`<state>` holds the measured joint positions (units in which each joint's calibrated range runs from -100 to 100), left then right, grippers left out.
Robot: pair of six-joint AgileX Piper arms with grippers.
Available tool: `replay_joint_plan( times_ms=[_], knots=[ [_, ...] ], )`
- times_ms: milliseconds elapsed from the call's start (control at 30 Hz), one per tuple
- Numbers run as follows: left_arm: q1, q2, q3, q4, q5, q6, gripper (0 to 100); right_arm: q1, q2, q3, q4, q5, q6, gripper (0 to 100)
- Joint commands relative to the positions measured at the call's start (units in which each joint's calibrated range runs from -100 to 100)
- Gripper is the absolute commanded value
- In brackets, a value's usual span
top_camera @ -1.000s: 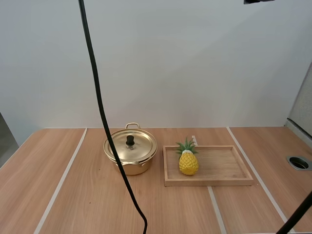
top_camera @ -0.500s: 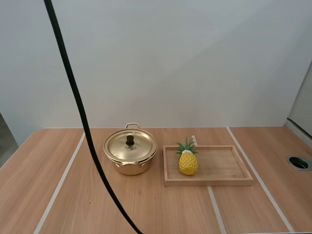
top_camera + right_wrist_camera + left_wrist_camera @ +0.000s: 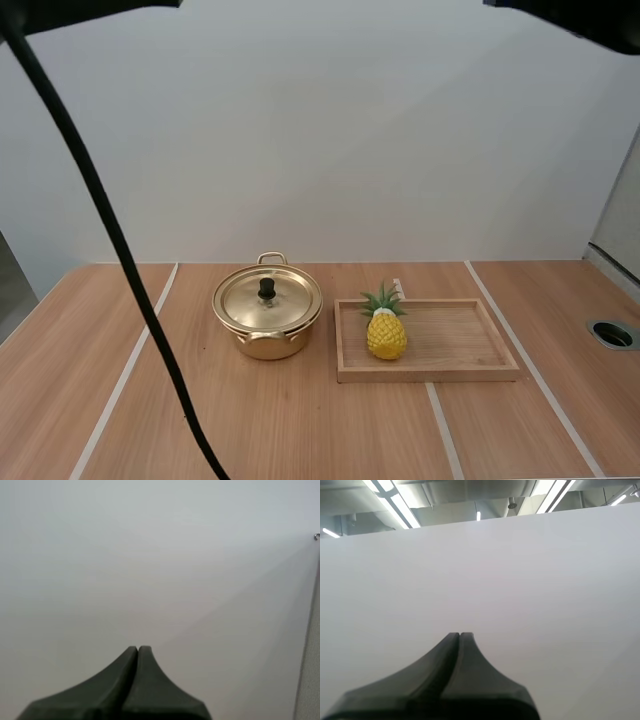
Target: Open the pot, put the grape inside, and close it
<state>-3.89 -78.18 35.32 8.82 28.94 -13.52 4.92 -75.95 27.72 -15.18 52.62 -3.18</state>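
pineapple stands upright, leaves up

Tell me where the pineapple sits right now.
In the high view, the pineapple stands upright at the left end of the wooden tray, just to the right of the pot and apart from it.

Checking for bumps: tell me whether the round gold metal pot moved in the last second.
No. The round gold metal pot stays just left of the rectangular wooden tray, gap unchanged.

Glossy metal pot, matt wooden tray
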Motion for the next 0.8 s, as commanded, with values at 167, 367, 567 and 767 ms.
replay_joint_plan(
  times_ms=[167, 367, 567, 767],
  knots=[
    [0.22, -5.7, 5.5, 2.5, -5.1, -0.5, 0, -0.2, -11.2, 8.6, 0.1, -4.4, 0.2, 0],
    [1.86, -11.1, 10.9, 2.4, -6.9, -0.5, 0, -0.2, -16.7, 11.3, 0.1, -4.4, 0.2, 0],
    [3.06, -16.4, 15.3, 1.6, -8.2, -0.6, 0, -0.2, -19.4, 11.3, 0.7, -1.7, 0.2, 0],
    [3.15, -18.4, 17.5, 1.2, -7.1, -0.6, 0, -1.8, -24.1, 12.6, 8.5, 4.4, -4.8, 0]
  ],
)
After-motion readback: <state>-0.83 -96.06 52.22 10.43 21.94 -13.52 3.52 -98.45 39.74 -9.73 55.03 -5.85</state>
